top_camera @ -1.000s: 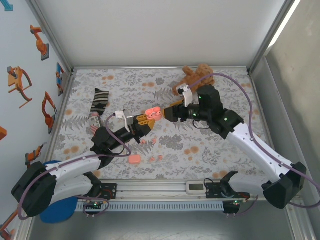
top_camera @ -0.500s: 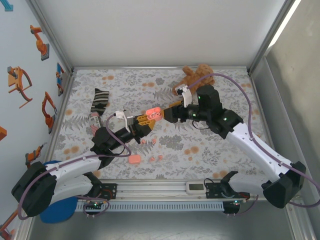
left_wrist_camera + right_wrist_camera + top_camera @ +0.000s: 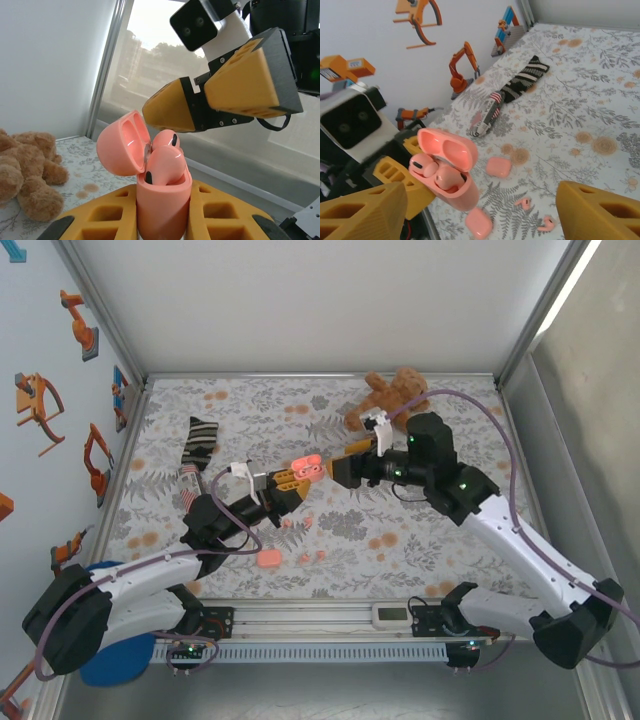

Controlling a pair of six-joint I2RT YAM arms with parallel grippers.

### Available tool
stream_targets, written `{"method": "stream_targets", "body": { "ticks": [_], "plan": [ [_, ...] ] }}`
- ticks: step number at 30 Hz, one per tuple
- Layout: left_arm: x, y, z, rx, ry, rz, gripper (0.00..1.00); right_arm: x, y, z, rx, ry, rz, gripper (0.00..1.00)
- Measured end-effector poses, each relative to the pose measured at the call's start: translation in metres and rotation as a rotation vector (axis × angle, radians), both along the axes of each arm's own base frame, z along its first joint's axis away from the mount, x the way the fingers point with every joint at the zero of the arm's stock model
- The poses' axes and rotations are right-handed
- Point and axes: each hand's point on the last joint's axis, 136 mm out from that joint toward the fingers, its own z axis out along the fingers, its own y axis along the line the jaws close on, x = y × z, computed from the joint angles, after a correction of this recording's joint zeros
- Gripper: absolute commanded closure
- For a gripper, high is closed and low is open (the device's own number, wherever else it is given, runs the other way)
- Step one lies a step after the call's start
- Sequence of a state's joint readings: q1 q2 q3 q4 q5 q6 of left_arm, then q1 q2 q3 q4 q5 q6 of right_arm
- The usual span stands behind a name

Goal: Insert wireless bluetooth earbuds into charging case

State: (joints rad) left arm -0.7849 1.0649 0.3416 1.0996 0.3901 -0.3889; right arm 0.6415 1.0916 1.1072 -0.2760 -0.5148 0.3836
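My left gripper (image 3: pixel 162 217) is shut on a salmon-pink charging case (image 3: pixel 162 200), held upright above the cloth with its lid (image 3: pixel 120 142) swung open. Two earbuds (image 3: pixel 165 160) sit in its wells, tops sticking out. In the top view the case (image 3: pixel 306 466) hangs between the left gripper (image 3: pixel 288 480) and the right gripper (image 3: pixel 340 470). My right gripper (image 3: pixel 482 195) is open, nothing between its fingers, and faces the case (image 3: pixel 457 192) a short way off. Four loose earbuds (image 3: pixel 522 202) (image 3: pixel 545 222) lie on the cloth below.
Two shut pink cases (image 3: pixel 498 167) (image 3: pixel 479 222) rest on the flowered cloth (image 3: pixel 420 540). A striped sock (image 3: pixel 196 448) lies at the left and a brown teddy bear (image 3: pixel 390 395) at the back. One of the pink cases (image 3: pixel 267 559) sits near the front edge.
The right arm has drawn back a little to the right, away from the held case. The left arm and the case have stayed where they were.
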Motion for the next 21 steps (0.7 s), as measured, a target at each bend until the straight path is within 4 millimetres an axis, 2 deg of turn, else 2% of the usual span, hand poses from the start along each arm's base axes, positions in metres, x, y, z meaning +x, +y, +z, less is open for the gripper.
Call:
{"method": "stream_targets", "body": {
  "ticks": [3,5,11,16,21],
  "plan": [
    [-0.002,0.001,-0.001,0.0,-0.002,-0.004,1.0,-0.005,-0.002,0.014,0.072,-0.019,0.026,0.09],
    [-0.003,0.0,-0.001,0.0,-0.004,-0.012,1.0,-0.009,0.001,0.016,0.106,-0.009,0.052,0.07],
    [-0.011,-0.003,0.001,-0.002,-0.015,-0.048,1.0,-0.015,0.006,0.014,0.138,0.023,0.098,0.01],
    [-0.015,-0.004,0.003,-0.008,-0.025,-0.068,1.0,-0.019,0.009,0.015,0.151,0.038,0.129,0.01],
    [-0.017,-0.005,0.003,-0.009,-0.025,-0.076,1.0,-0.02,0.018,0.002,0.14,0.094,0.182,0.01]
  ]
}}
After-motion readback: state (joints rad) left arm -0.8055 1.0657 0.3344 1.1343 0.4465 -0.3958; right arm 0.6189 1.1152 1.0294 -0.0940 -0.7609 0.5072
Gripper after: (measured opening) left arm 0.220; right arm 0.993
